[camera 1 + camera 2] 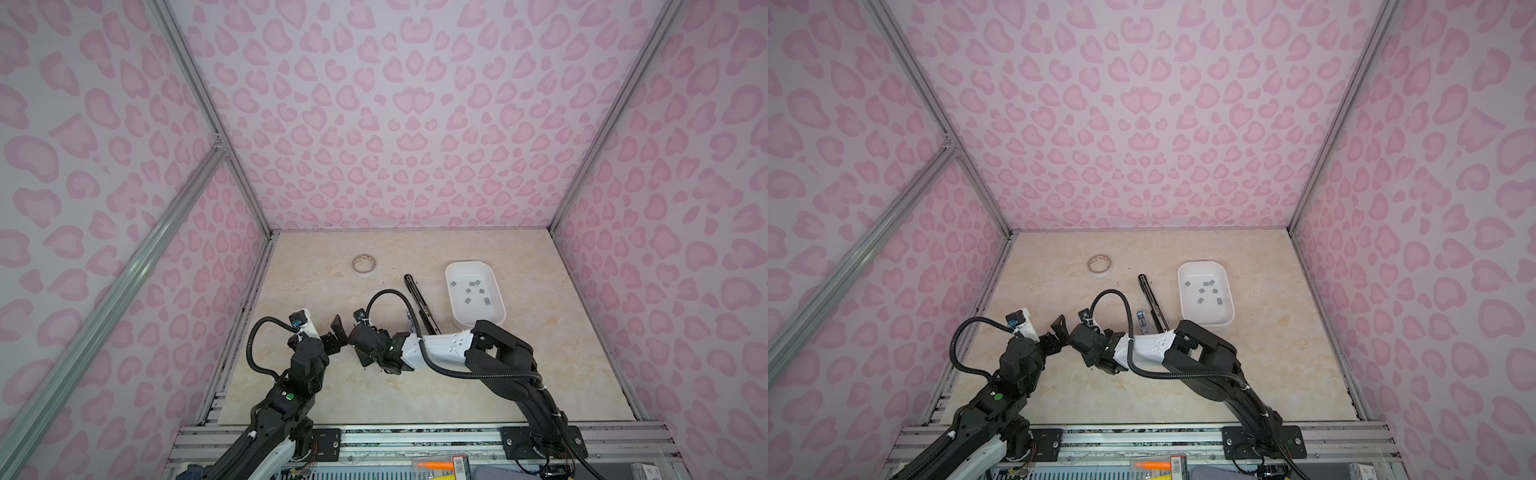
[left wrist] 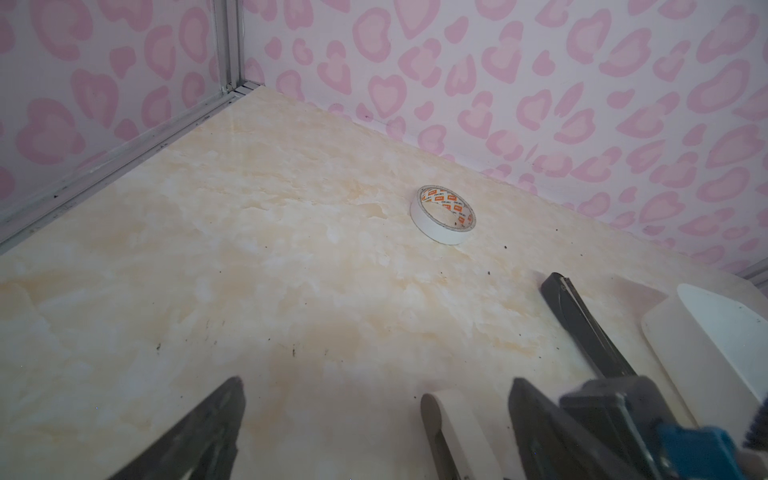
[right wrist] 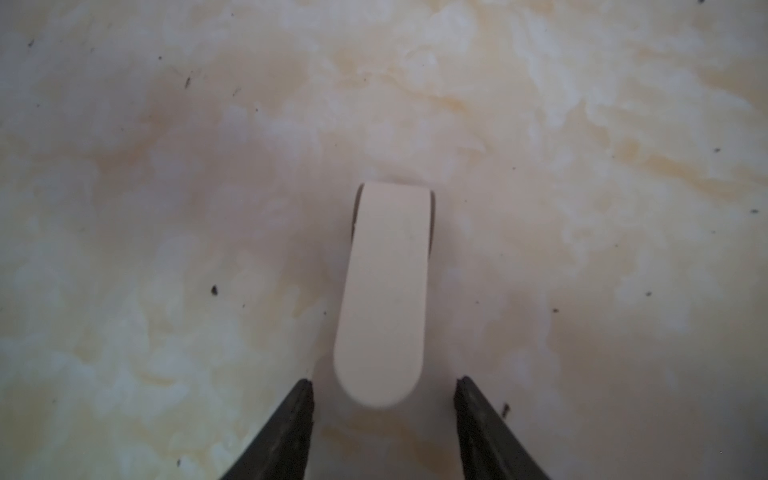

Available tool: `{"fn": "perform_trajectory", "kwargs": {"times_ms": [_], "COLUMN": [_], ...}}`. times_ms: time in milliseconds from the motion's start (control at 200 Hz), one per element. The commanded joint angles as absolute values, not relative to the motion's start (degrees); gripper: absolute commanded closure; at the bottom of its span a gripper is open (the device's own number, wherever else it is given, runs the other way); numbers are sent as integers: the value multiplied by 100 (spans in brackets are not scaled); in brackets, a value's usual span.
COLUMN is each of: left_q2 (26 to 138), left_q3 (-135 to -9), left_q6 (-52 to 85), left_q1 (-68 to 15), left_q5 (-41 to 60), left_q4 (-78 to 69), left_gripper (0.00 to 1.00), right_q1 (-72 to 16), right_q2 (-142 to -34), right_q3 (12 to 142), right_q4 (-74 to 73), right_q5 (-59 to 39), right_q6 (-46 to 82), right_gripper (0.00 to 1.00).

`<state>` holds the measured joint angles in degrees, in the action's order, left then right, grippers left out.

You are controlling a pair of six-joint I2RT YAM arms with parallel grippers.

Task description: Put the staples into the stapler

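Right jaws parted, flanking white stapler (image 3: pixel 384 291) end

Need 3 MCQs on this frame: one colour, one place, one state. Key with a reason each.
1. The tape roll is:
A) blue
B) black
C) white

2. The staples are:
A) in the white tray
B) inside the tape roll
C) loose beside the tape roll

3. The right gripper is:
A) shut on the tape roll
B) open
C) shut on a staple strip

Key:
1 C, its band shows white in both top views.
2 A, the grey strips lie inside the tray.
3 B, its fingers stand apart on either side of the white stapler, with gaps.
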<state>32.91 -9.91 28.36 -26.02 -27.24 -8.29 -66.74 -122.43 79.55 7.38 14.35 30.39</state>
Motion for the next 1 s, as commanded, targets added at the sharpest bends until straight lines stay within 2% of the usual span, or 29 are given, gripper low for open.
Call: {"fn": "perform_trajectory", "kwargs": {"times_ms": [0,165,365,490,730,890,995], "left_q2": [3209,3187,2999,2954,2994,3021,3021], "left_q3": [-948,-954,-848,-810,-826,-834,-833], "left_q6": [2874,2955,2791,2777,2773,2771,2751], "left_q1": [-2593,-2593,-2593,-2593,-2593,-2595,-2593], "left_q5": [-2895,-3052,-2740,-2605,-2630,-2523,-2583], "left_q4": [-866,-782,-905,-938,-939,-937,-974], "left_gripper": [1,3,4,4,4,4,4], "right_q1": [-6679,-6671,-6617,-6354,-6091,-6076,-6017], "right_q2": [-11822,-10730,-9577,-9048,-9142,-9586,-9626], "right_q3": [7679,6927,5724,4982,4531,4628,4404], "right_q4": [809,800,899,713,-42,-239,-517], "right_q5": [1442,1826,2613,2639,2027,1956,2098], "right_q6": [2690,2420,2288,2408,2547,2560,2545], "right_gripper": [40,38,43,44,44,50,43]}}
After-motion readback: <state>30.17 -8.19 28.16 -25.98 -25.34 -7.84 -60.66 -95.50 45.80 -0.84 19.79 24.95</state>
